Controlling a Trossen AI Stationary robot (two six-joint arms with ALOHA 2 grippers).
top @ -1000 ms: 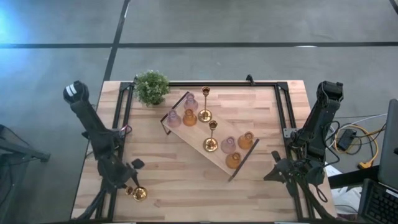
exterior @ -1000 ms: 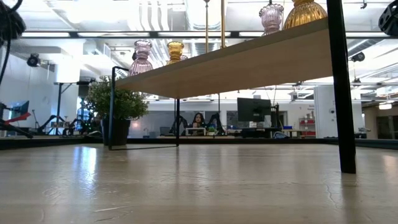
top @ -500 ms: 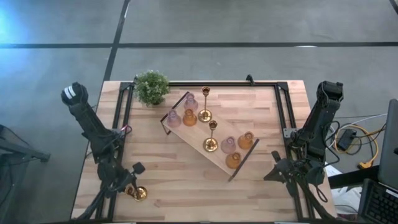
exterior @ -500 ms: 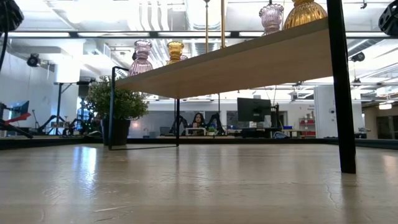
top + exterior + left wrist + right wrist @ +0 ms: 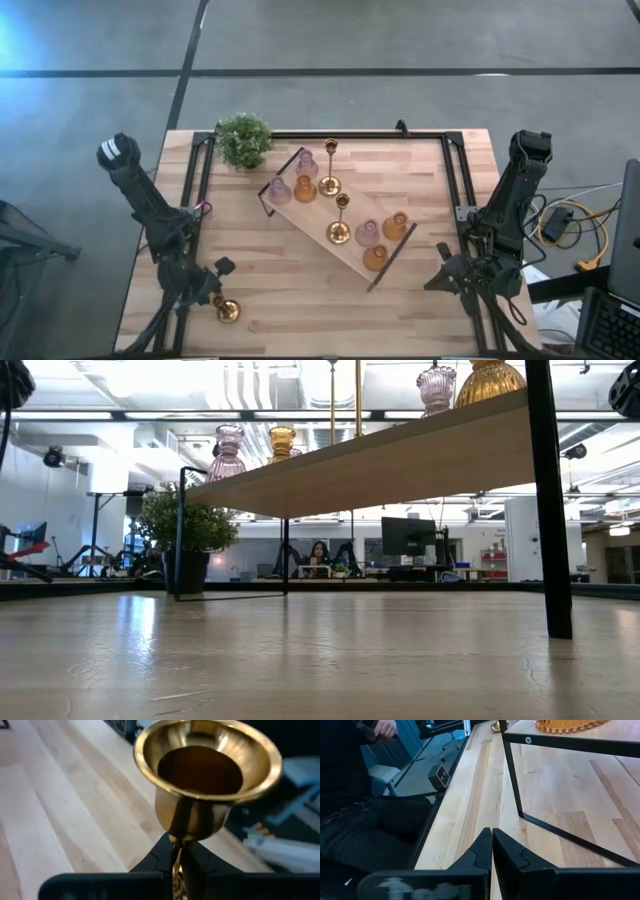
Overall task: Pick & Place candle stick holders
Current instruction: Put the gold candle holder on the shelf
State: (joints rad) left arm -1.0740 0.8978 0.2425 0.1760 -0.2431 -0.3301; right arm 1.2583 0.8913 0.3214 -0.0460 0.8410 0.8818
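The left tool [image 5: 213, 302] is gripping a gold holder [image 5: 227, 311] by its thin stem at the counter's [image 5: 300, 290] near left corner; in the left wrist view the fingers [image 5: 200, 862] are pinching together just under the holder's flared cup. From above, the holder's round base is sitting at the counter's surface, though whether it is touching cannot be told.

A wooden tray [image 5: 352, 255] with black handles is lying diagonally across the counter's middle and is carrying eight holders. At its far end, two pink glass ones [image 5: 306, 163] and an amber one [image 5: 305, 190] are clustering beside a tall gold one [image 5: 330, 184]. A second tall gold one [image 5: 339, 231] is standing near the middle. At the near end, one pink [image 5: 367, 232] and two amber ones [image 5: 396, 225] are grouping together.

The right tool [image 5: 440, 281] is waiting, fingers pressed closed and holding nothing, at the near right edge.
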